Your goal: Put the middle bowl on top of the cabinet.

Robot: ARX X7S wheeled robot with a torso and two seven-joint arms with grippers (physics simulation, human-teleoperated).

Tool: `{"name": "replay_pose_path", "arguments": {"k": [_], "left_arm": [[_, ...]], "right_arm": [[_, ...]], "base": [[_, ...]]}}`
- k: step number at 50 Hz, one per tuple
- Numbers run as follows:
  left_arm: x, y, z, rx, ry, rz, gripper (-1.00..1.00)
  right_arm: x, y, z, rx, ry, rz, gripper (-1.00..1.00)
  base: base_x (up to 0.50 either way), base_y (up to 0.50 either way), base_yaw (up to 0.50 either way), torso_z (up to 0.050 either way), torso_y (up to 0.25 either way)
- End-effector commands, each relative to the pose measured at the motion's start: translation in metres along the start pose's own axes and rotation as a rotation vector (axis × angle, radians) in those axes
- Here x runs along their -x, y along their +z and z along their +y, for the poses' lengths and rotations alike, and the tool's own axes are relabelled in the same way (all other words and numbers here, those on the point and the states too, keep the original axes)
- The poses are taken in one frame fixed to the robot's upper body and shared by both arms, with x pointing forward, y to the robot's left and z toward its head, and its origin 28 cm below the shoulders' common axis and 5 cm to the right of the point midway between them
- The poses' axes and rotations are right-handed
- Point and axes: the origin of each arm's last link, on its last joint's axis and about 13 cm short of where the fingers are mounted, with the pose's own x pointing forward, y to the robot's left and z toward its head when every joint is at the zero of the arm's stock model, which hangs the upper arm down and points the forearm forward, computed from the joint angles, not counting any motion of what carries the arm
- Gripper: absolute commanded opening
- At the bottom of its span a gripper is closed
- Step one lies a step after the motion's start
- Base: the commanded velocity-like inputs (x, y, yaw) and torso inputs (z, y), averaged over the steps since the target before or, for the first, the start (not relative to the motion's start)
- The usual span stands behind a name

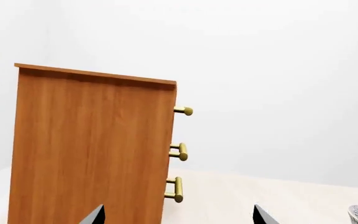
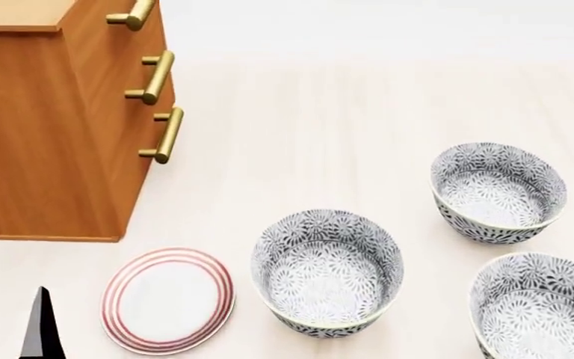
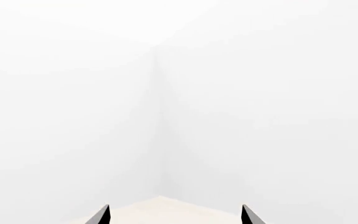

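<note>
- Pale cream surface [image 2: 367, 112] carries everything, with blank white walls behind.
- My left end effector [image 1: 179, 215] shows two dark fingertips set wide apart at the lower edge of its wrist view, gripping nothing; one tip pokes into the head view's lower left.
- My right end effector [image 3: 175, 214] is likewise spread wide and empty, facing a bare corner.
- The plate [image 2: 168, 300] with red rings lies at lower left of the head view.
- The middle bowl [image 2: 327, 271] sits upright at lower centre, just beside the plate.
- Two matching bowls stand at right [image 2: 498, 191] and lower right [image 2: 541, 308].
- The cabinet [image 2: 38, 127] fills the upper left.
</note>
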Motion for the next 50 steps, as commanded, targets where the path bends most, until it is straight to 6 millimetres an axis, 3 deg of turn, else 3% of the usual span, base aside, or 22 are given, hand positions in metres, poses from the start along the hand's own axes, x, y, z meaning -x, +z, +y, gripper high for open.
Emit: {"name": "replay_pose_path", "arguments": {"k": [1, 16, 31, 42, 46, 50], "left_arm": [[0.0, 0.0, 0.0, 0.0, -0.003, 0.002, 1.0], [0.001, 0.003, 0.0, 0.015, -0.003, 0.002, 1.0], [0.001, 0.003, 0.0, 0.018, -0.003, 0.003, 1.0], [0.001, 0.002, 0.001, 0.021, 0.003, 0.008, 1.0], [0.003, -0.002, 0.0, 0.08, 0.035, 0.053, 1.0], [0.011, 0.01, -0.008, 0.186, -0.015, 0.136, 1.0]], "right_arm": [[0.0, 0.0, 0.0, 0.005, -0.02, -0.005, 1.0], [0.001, 0.002, 0.0, 0.003, -0.007, -0.022, 1.0], [0.001, 0.003, 0.0, 0.01, -0.014, -0.026, 1.0], [0.001, 0.003, 0.0, 0.013, -0.018, -0.031, 1.0], [0.001, 0.002, 0.0, 0.016, -0.019, -0.029, 1.0], [0.0, 0.003, 0.003, 0.02, -0.02, -0.028, 1.0]], "base": [[0.0, 0.0, 0.0, 0.0, 0.0], [0.01, 0.0, 0.0, 0.0, 0.0], [0.5, -0.02, 0.0, 0.0, 0.0], [0.01, 0.0, 0.0, 0.0, 0.0], [0.0, 0.0, 0.0, 0.0, 0.0], [0.0, 0.0, 0.0, 0.0, 0.0]]}}
